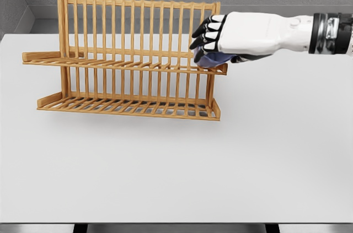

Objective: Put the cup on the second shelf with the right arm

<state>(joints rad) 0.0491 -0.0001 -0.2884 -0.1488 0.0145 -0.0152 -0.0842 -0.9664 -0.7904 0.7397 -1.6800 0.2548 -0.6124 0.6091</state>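
A small dark-blue cup (210, 58) is gripped by the curled fingers (205, 36) of the right hand (231, 37), held at the upper tier of the slatted wooden dish rack (127, 59) for placement.

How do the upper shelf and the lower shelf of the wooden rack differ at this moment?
The upper shelf has the right hand over its right end, holding a dark blue cup there; the lower shelf has nothing on it. The upper shelf sits higher and further back, the lower shelf nearer the table. Both are wooden slats.
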